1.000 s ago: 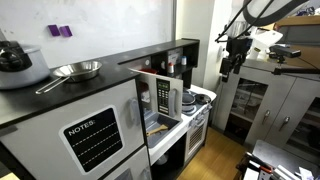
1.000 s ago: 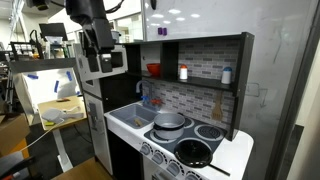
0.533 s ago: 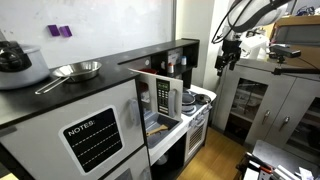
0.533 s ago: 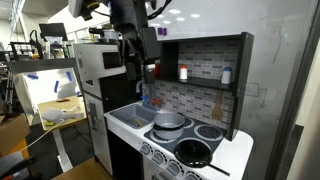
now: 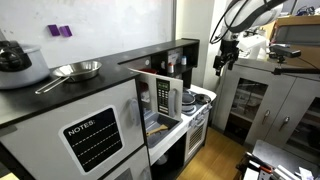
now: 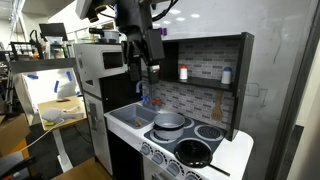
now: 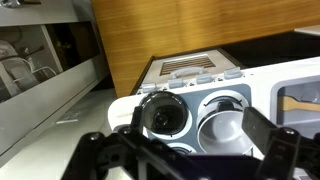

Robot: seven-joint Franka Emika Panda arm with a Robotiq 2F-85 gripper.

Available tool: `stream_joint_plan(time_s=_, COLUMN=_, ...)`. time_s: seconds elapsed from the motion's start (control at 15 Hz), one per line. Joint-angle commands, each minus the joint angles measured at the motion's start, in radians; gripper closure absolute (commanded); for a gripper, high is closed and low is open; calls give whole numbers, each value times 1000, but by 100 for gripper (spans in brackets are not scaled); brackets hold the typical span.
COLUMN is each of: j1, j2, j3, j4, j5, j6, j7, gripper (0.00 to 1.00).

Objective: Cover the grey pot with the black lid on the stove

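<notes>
Grey pot (image 6: 170,121) on stove (image 6: 232,150), arm (image 6: 135,25) high above, jaws spread

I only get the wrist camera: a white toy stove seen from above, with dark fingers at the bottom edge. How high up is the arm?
Observer: In an exterior view the fingers hang well above the stove, at about the height of the shelf behind it, touching nothing.
Operator: Is anything on that shelf?
Observer: Yes, among other things two small bottles stand on it.
Operator: And what's next to the toy kitchen?
Observer: In an exterior view a black countertop carries a shallow silver pan and a large pot with a dark lid.
</notes>
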Motion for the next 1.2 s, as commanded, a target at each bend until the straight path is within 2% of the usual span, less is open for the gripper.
stream_joint_plan(time_s=0.0, j1=-23, j2=2, j3=22, j4=1, j5=8, j6=-1, j7=-6, gripper=0)
stream_joint_plan(time_s=0.33, j1=-9, j2=49, j3=23, j4=24, j5=50, j6=30, j7=-11, gripper=0)
stream_joint_plan(time_s=0.67, j1=-5, j2=187, j3=21, j4=83, j5=163, j6=129, j7=-39, gripper=0)
stream_joint_plan(time_s=1.13, j1=-48, j2=379, j3=31, j4=199, j5=265, j6=178, j7=-82, gripper=0)
